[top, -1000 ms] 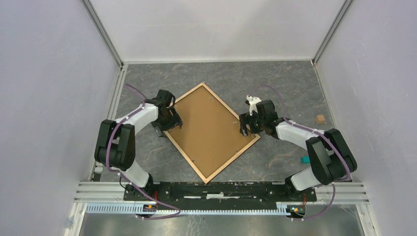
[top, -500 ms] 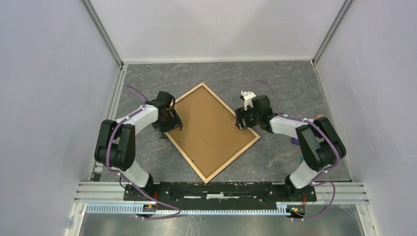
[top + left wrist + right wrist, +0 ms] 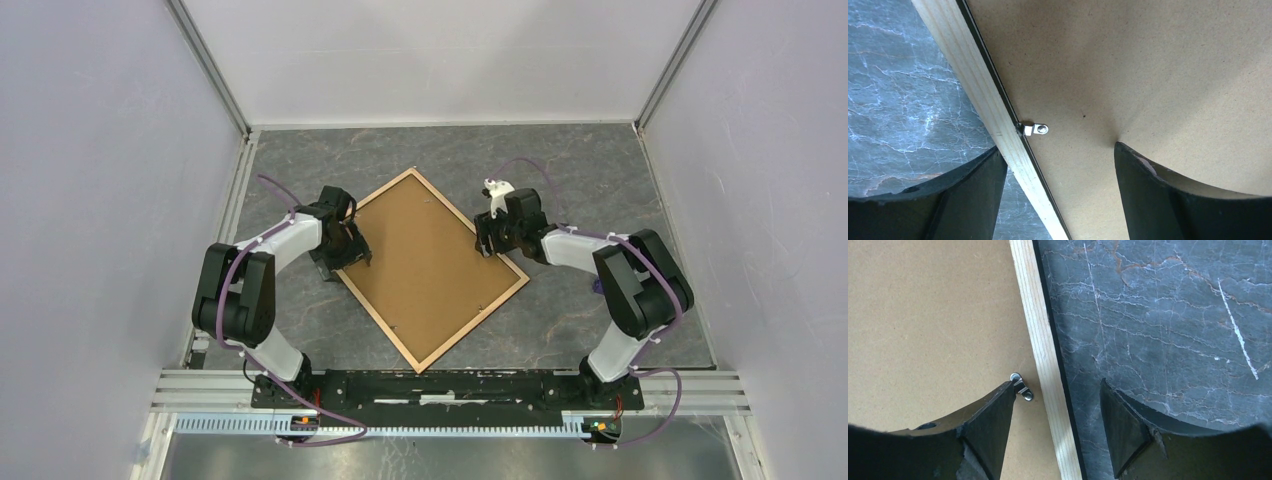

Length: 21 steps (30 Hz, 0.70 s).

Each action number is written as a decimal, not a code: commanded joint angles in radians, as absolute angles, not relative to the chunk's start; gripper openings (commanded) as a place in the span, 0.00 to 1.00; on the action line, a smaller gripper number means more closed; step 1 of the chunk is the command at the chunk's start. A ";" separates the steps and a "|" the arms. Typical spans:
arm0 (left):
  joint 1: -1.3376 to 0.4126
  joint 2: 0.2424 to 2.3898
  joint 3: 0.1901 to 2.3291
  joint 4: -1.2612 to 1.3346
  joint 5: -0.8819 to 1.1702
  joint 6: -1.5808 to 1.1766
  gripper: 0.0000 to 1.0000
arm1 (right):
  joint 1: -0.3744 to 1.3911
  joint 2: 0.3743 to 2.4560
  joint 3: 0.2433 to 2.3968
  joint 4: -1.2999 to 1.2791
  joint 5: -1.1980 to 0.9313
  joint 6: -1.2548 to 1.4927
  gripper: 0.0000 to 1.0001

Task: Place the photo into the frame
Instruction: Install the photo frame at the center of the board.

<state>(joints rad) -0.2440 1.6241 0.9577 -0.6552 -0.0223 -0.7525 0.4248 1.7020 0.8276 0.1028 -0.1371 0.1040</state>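
The frame (image 3: 378, 320) lies back side up on the table, turned like a diamond, with a brown backing board (image 3: 430, 265) inside its light wood rails. The photo is hidden. My left gripper (image 3: 352, 255) is open at the frame's left corner; in the left wrist view the rail (image 3: 983, 95) runs between its fingers, beside a small metal clip (image 3: 1037, 129). My right gripper (image 3: 487, 245) is open over the upper right rail (image 3: 1040, 335). One fingertip (image 3: 1007, 390) touches a metal clip (image 3: 1021, 386) on the board, and the other is over the table.
The dark marbled table top (image 3: 560, 170) is enclosed by pale walls on three sides. An aluminium rail (image 3: 450, 385) carrying both arm bases runs along the near edge.
My right gripper has moved up and left along the frame's right rail, and its jaws have narrowed. The left gripper and the frame have stayed in place.
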 commanded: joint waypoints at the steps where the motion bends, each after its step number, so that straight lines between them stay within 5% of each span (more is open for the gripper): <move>1: -0.250 1.603 0.944 -0.602 0.025 -0.730 0.82 | 0.428 1.739 0.863 0.071 -0.082 0.109 0.68; 10: -0.250 1.606 0.945 -0.599 0.030 -0.732 0.82 | 0.433 1.751 0.891 0.035 -0.019 0.136 0.58; 13: -0.250 1.607 0.945 -0.599 0.029 -0.733 0.82 | 0.454 1.761 0.914 -0.031 0.052 0.168 0.46; 19: -0.251 1.613 0.943 -0.597 0.027 -0.740 0.82 | 0.537 1.783 0.964 -0.181 0.191 0.189 0.00; 21: -0.250 1.616 0.943 -0.593 0.033 -0.742 0.82 | 0.541 1.795 0.984 -0.210 0.188 0.189 0.00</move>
<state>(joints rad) -0.2440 1.6241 0.9474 -0.6449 -0.0166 -0.7528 0.5190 1.7458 0.9558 -0.0547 0.0708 0.1364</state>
